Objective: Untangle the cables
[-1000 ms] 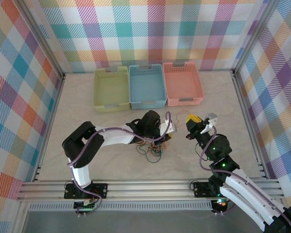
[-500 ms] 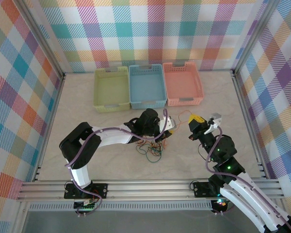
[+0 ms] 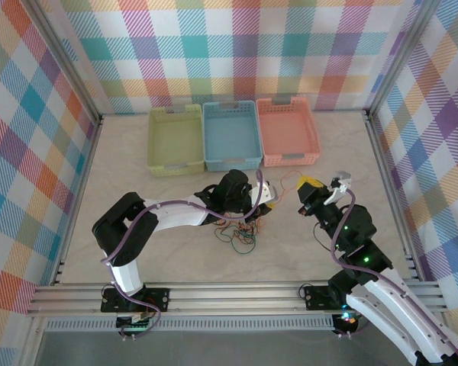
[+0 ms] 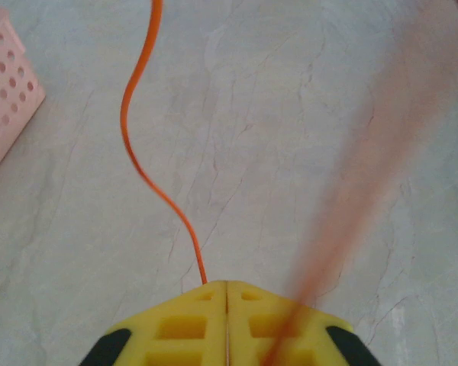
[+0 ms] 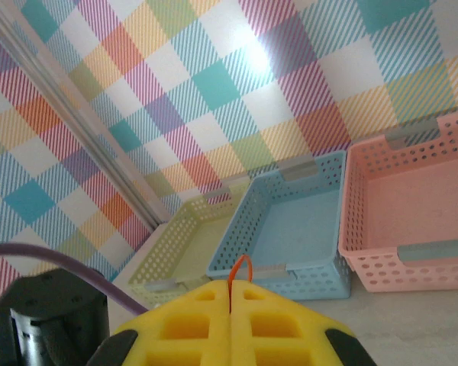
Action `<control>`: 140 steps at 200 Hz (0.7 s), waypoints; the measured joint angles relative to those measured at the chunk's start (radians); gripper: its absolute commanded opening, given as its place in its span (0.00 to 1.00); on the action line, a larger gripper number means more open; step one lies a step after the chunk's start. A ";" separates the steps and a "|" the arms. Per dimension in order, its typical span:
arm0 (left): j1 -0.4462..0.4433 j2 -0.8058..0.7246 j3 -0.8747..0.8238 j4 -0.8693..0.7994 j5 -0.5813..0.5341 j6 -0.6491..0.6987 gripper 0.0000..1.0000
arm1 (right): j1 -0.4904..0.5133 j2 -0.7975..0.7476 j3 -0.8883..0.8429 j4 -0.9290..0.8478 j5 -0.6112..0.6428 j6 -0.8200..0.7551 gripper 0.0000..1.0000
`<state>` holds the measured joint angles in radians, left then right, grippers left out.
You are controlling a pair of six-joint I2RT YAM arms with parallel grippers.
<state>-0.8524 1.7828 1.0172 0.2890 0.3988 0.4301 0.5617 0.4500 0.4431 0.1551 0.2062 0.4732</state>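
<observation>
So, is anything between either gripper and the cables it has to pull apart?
Nothing visible. Both grip the orange cable: it runs out from the shut left gripper across the bare table, and a short bend of it pokes out of the shut right gripper.

I see a pale marbled table (image 3: pixel 137 198). At its far edge, 3 in a row L to R, touching: green basket (image 3: pixel 175 141), blue basket (image 3: pixel 231 136), pink basket (image 3: pixel 288 131). The cables (image 3: pixel 240 238) lie tangled approx mid-table, apart from them.
</observation>
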 measured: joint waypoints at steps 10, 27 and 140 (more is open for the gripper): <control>0.003 0.000 -0.005 -0.009 -0.003 -0.006 0.16 | -0.001 0.000 0.015 0.002 0.010 0.006 0.00; 0.007 0.000 -0.013 -0.017 -0.007 -0.012 0.20 | -0.001 -0.002 0.039 0.010 0.025 0.012 0.00; 0.010 0.000 -0.020 -0.027 -0.008 -0.023 0.19 | -0.001 0.017 0.066 -0.019 0.033 0.067 0.00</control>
<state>-0.8425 1.7832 0.9974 0.2619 0.3912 0.4076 0.5610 0.4671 0.5095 0.1364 0.2390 0.5400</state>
